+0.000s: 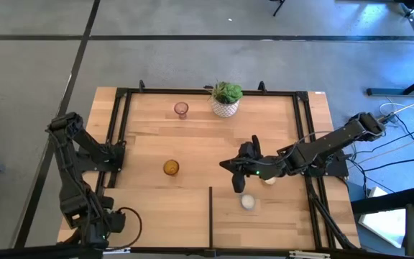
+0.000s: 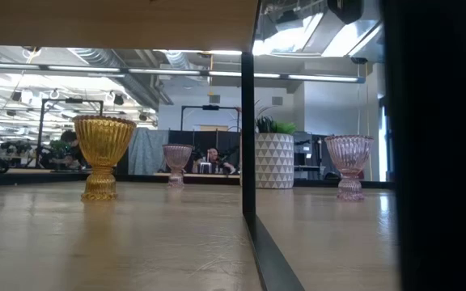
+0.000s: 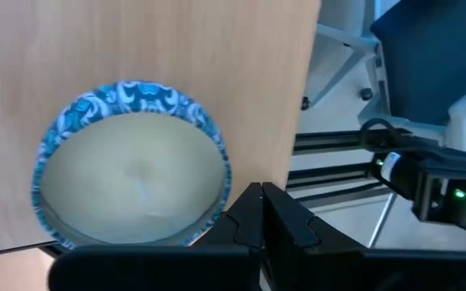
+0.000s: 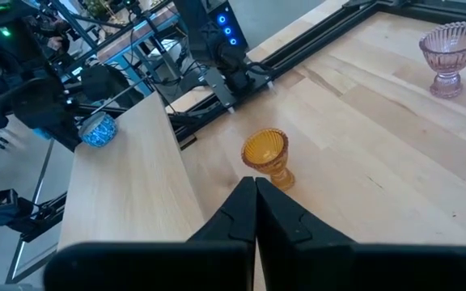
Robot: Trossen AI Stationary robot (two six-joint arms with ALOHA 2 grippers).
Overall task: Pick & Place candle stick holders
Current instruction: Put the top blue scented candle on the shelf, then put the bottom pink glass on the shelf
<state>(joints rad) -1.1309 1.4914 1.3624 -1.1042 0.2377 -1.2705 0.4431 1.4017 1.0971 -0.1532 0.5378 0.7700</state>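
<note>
Candle stick holders scattered over the wooden table (image 1: 192, 137): amber glass holder (image 1: 171, 167) left of centre, upright; pink glass holder (image 1: 181, 109) near the far edge, upright, just left of the white pot with green plant (image 1: 226, 100); white holder (image 1: 247, 202) in the near right part, right of the black divider strip (image 1: 210, 216); another white holder (image 1: 269, 179) half hidden under the right arm. Second pink glass holder (image 2: 349, 166) seen at table level only, upright, right of the divider. Right gripper (image 1: 237, 173) over the middle of the table, just beyond the white holder, fingers pressed together, holding nothing, pointed toward the amber holder. Left gripper (image 3: 261, 214) off the near left corner, fingers closed tight, nothing between them, hanging just beside a blue patterned round container (image 3: 132, 166) with pale filling. Left arm folded back along the left edge. Dark frame rails (image 1: 207, 91) bordering the far edge and both sides.
</note>
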